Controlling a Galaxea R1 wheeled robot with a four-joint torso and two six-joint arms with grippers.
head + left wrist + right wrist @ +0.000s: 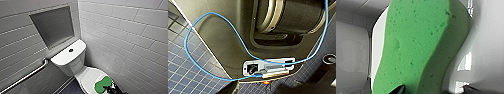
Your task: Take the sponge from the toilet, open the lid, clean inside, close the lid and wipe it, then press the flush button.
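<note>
The white toilet (68,58) stands in the corner, its round dark flush button (71,50) in the middle of the tank top. The oval lid (88,73) is down. On its near right part lies the bright green sponge (102,84). My right gripper (113,90) is at the sponge's near end, dark against the white lid. In the right wrist view the sponge (413,45) shows very close, and the right gripper (434,88) stands open, with one dark fingertip (400,88) on the sponge's green face and the other beside its edge.
A framed grey panel sits on the tiled wall above the tank. A metal grab rail (25,77) runs along the left wall. Tiled wall closes in right of the toilet. The left wrist view shows a blue cable (218,22) and dark tiled floor (183,72).
</note>
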